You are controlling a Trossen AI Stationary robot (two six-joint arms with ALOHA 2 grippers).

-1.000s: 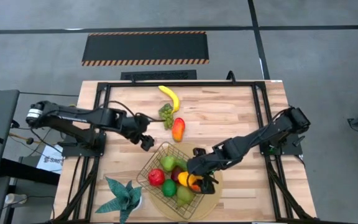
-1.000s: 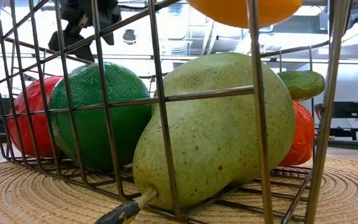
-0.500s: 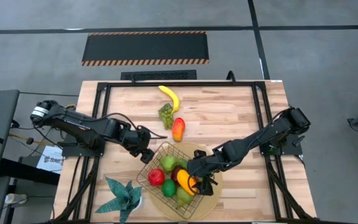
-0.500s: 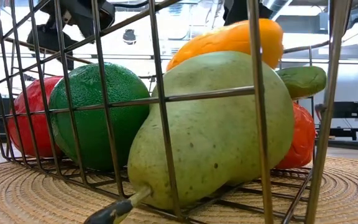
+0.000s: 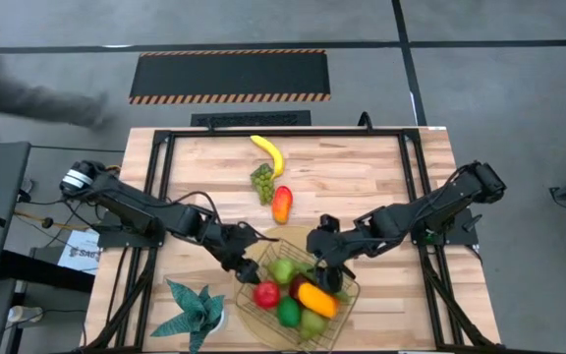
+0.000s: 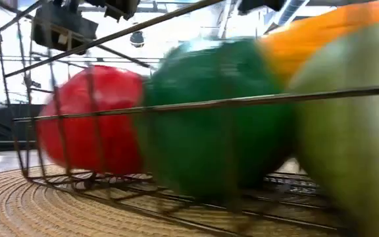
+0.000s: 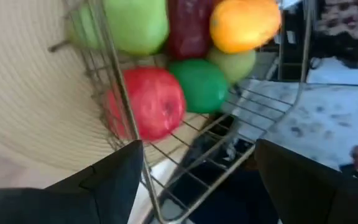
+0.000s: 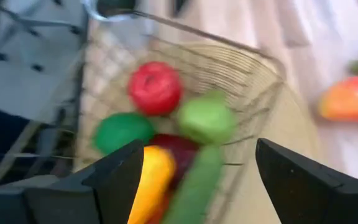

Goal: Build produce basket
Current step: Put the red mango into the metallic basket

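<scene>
**Basket on the mat, both grippers at its rim**

Seen from above, the basket sits on the round tan mat near the front of the wooden surface, holding a red apple, a green apple, a lime, a pear and an orange-yellow fruit. Behind it on bare wood lie the banana, grapes and mango. A teal plant stands to the left. The left gripper is at the basket's left rim, the right gripper over its right rim.

At surface height, the red apple and lime fill the wire grid.

From the left wrist, spread jaws straddle the basket's wire rim, not clamped on it.

From the right wrist, the jaws stand released and empty above the fruit, with the mango beyond.
</scene>
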